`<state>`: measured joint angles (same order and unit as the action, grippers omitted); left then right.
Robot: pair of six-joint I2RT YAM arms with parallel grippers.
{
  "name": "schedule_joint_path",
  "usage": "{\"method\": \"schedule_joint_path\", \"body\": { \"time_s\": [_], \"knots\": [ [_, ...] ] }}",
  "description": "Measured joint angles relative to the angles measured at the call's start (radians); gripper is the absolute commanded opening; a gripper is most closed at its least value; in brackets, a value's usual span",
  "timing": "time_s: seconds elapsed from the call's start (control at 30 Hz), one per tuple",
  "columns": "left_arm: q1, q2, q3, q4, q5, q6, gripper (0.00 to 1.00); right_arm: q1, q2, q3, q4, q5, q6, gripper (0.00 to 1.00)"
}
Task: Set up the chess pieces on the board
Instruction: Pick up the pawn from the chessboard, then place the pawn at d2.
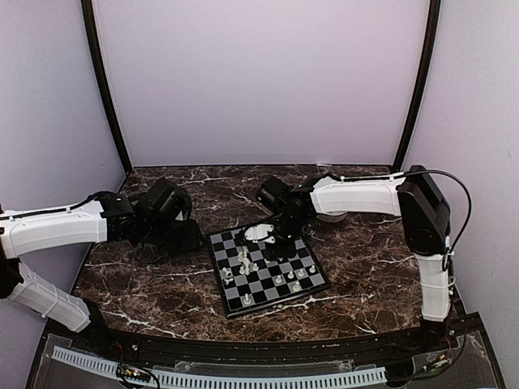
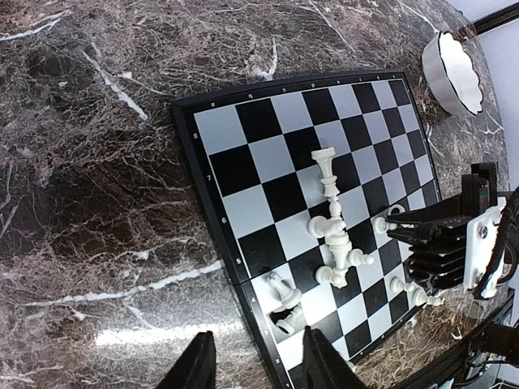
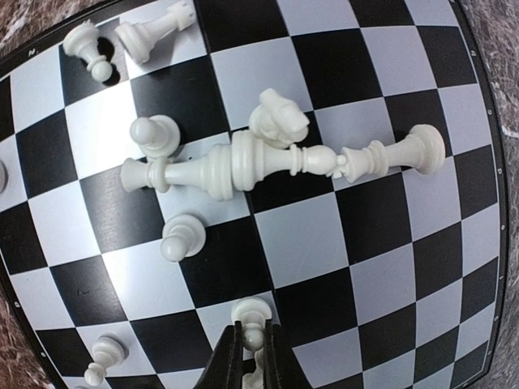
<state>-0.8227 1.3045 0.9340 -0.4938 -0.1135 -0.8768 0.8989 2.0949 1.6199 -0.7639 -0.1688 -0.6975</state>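
The board [image 1: 304, 258] lies mid-table, and also shows in the left wrist view [image 2: 251, 121] and the right wrist view [image 3: 381, 219]. Several cream chess pieces lie toppled in a heap near its middle [image 3: 243, 162] [image 2: 336, 235] [image 1: 246, 261]. A few pawns stand around them [image 3: 154, 134] [image 3: 182, 237]. My right gripper [image 3: 253, 334] [image 1: 281, 241] is shut on the head of a standing pawn [image 3: 251, 309] on a light square. My left gripper [image 2: 259, 356] [image 1: 193, 235] is open and empty over the board's left rim. Two toppled pieces [image 2: 288, 304] lie just ahead of it.
A white scalloped bowl [image 2: 454, 65] stands on the marble tabletop [image 1: 146, 284] beyond the board's far corner, mostly hidden under the right arm in the top view. More pieces lie at the board's corner [image 3: 150, 32] and edge [image 3: 101, 356]. Purple walls close in three sides.
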Motion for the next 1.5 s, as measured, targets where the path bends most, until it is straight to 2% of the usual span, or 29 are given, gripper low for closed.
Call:
{"method": "schedule_joint_path", "body": {
  "time_s": [0.3, 0.57, 1.5],
  "knots": [
    [0.000, -0.039, -0.019, -0.002, 0.000, -0.018, 0.39, 0.010, -0.008, -0.001, -0.011, -0.016, -0.016, 0.05],
    [0.000, -0.041, -0.028, -0.001, 0.004, -0.025, 0.39, 0.077, -0.092, -0.047, -0.056, -0.058, -0.054, 0.06],
    [0.000, -0.097, -0.075, 0.006, 0.020, -0.070, 0.39, 0.117, -0.089, -0.071, -0.075, -0.067, -0.092, 0.07]
  ]
}}
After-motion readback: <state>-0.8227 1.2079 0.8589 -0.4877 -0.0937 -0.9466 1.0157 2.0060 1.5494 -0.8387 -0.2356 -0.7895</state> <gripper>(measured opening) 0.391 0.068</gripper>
